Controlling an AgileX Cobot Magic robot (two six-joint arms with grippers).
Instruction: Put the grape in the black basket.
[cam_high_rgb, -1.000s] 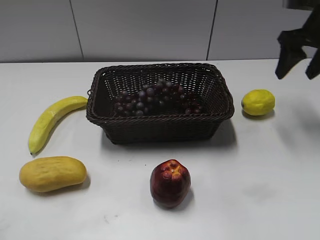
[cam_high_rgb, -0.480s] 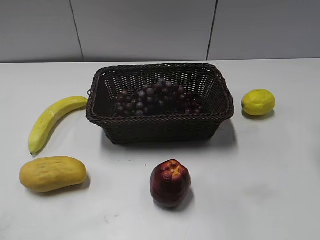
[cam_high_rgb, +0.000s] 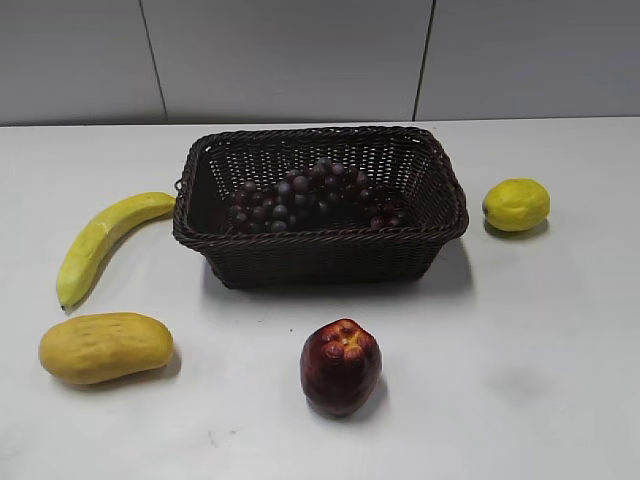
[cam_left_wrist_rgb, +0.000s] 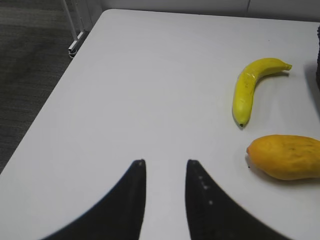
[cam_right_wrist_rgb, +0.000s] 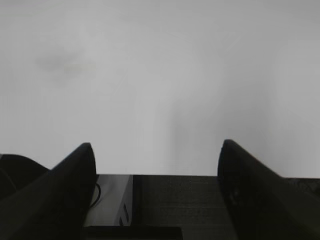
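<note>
The grape (cam_high_rgb: 312, 195) is lying inside the black basket (cam_high_rgb: 320, 255), toward the bench's (cam_high_rgb: 520, 350) far edge. The left hand (cam_left_wrist_rgb: 164, 162) is hovering over bare bench near the left edge, fingers slightly apart, gripping nothing. The right hand (cam_right_wrist_rgb: 156, 147) is hanging wide apart over bare bench, empty.

Basket (cam_high_rgb: 320, 250): dark brown-black woven wicker, rectangular, flared sides, braided rim; upright on white table, at 12 o'clock of scene centre. Grape (cam_high_rgb: 315, 195): long curved bunch, small round dark purple-red berries; lies inside basket on floor, spanning 9-to-3 o'clock across interior.
</note>
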